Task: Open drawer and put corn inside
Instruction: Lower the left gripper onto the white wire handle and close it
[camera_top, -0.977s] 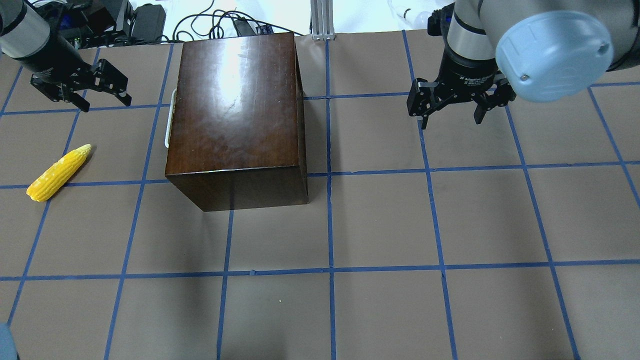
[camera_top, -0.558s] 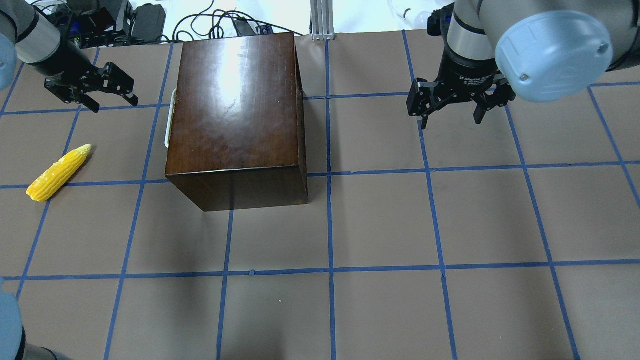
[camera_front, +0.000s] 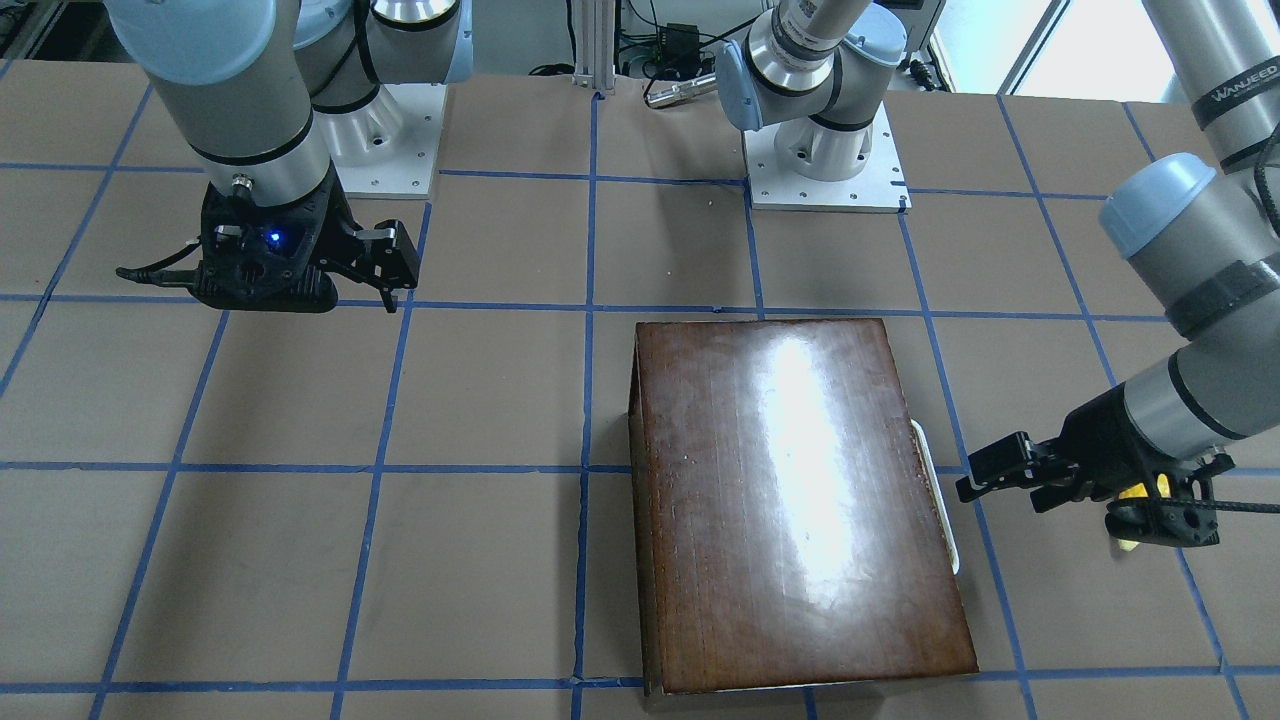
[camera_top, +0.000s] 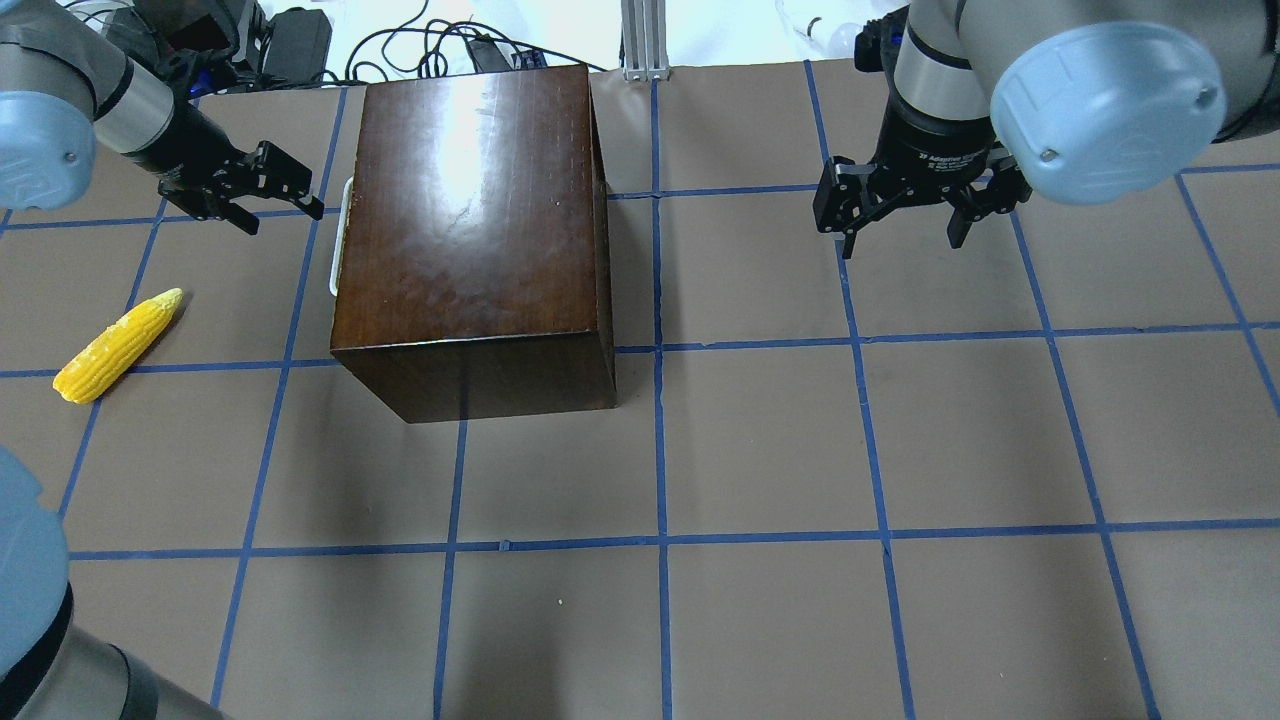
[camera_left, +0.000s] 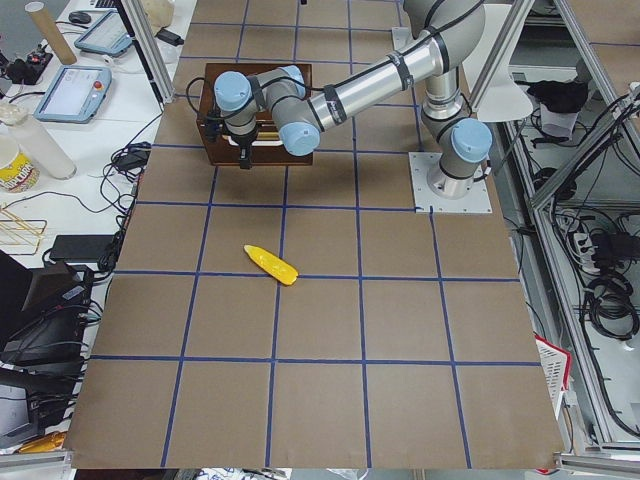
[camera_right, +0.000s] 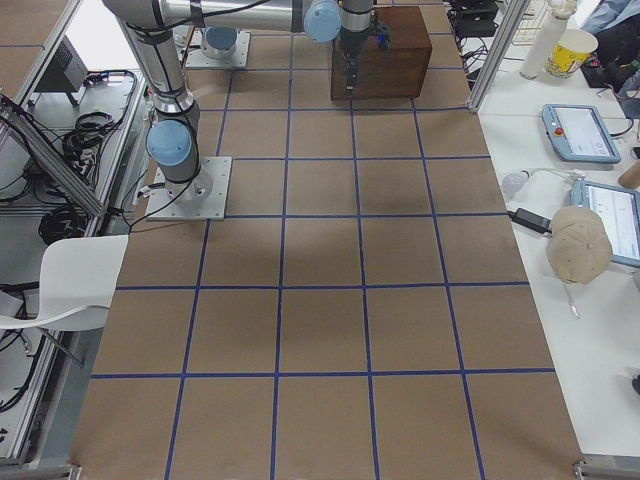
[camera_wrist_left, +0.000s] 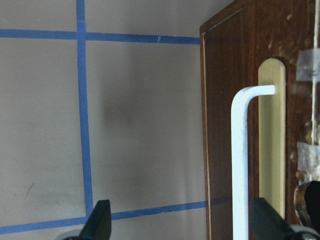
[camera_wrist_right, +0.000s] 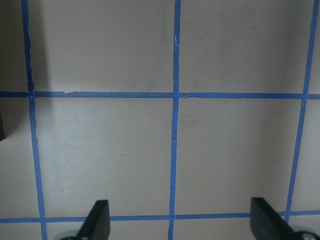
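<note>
The dark-brown box (camera_top: 470, 220) stands at the table's back left, but at the front, right of centre, in the front view (camera_front: 800, 500). Its drawer is shut; the front panel (camera_wrist_left: 225, 150) faces left, with the thin white handle (camera_top: 337, 240) (camera_wrist_left: 240, 165) (camera_front: 935, 490). The yellow corn (camera_top: 118, 345) (camera_left: 272, 265) lies on the table left of the box. My left gripper (camera_top: 283, 215) (camera_front: 985, 485) (camera_wrist_left: 182, 225) is open and empty, just left of the handle and pointing at it. My right gripper (camera_top: 900, 243) (camera_wrist_right: 182, 225) is open and empty over bare table, right of the box.
Cables and black gear (camera_top: 300, 40) lie beyond the table's far edge, with an aluminium post (camera_top: 645, 40) behind the box. The arm bases (camera_front: 825, 150) stand at the robot's side. Blue tape lines grid the brown table.
My left gripper has moved right, from a little farther left up close to the drawer handle. The right arm, the corn and the box have not moved.
</note>
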